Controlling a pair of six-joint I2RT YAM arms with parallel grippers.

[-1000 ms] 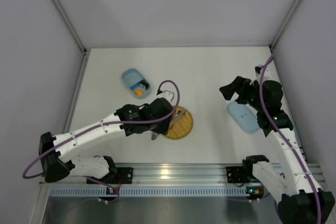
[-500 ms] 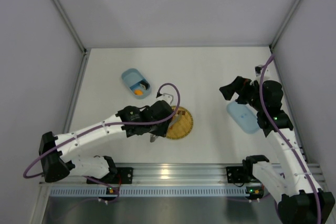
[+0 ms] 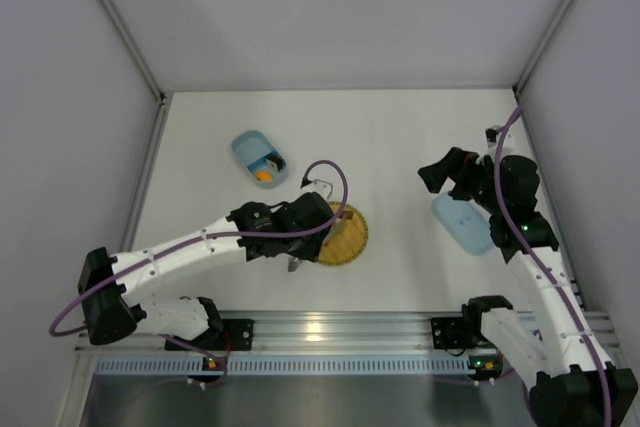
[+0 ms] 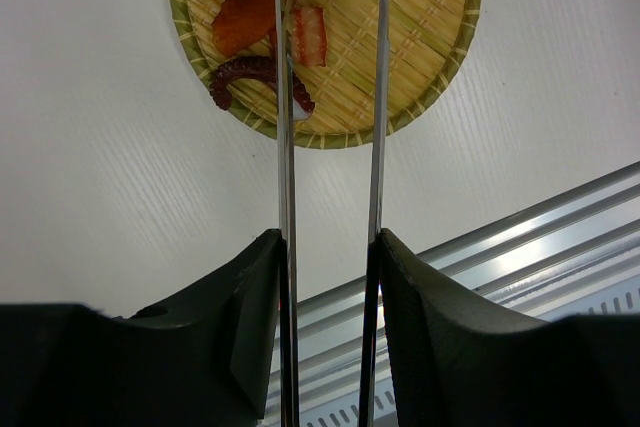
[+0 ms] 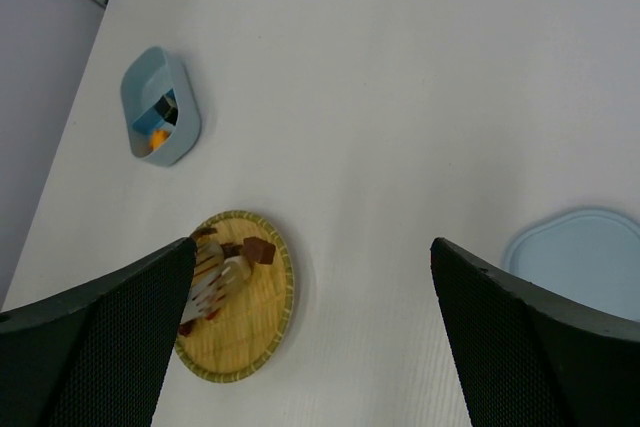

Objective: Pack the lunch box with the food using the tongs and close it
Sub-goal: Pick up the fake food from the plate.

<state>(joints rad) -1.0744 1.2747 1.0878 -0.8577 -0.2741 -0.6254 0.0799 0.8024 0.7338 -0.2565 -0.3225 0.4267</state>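
Observation:
The light-blue lunch box [image 3: 259,159] lies open at the back left, with an orange piece [image 3: 263,176] and a dark-dotted cube inside. Its lid [image 3: 462,224] lies flat at the right. My left gripper [image 4: 328,247] is shut on the silver tongs [image 4: 378,147], one finger against each arm. The tongs' arms stand apart and reach over the yellow woven plate [image 4: 420,37]. On the plate lie an orange-red piece [image 4: 250,22], a dark red tentacle [image 4: 245,72] and a red-and-white piece [image 4: 310,35]. My right gripper [image 5: 312,243] hangs open above the table, left of the lid [image 5: 580,262].
The plate [image 3: 350,242] sits near the table's front middle, and a brown cube [image 5: 258,249] rests on it. An aluminium rail [image 3: 330,327] runs along the near edge. Grey walls close in the table at the back and both sides.
My left arm has edged slightly right and nearer, keeping the tongs over the plate. The right arm has not moved.

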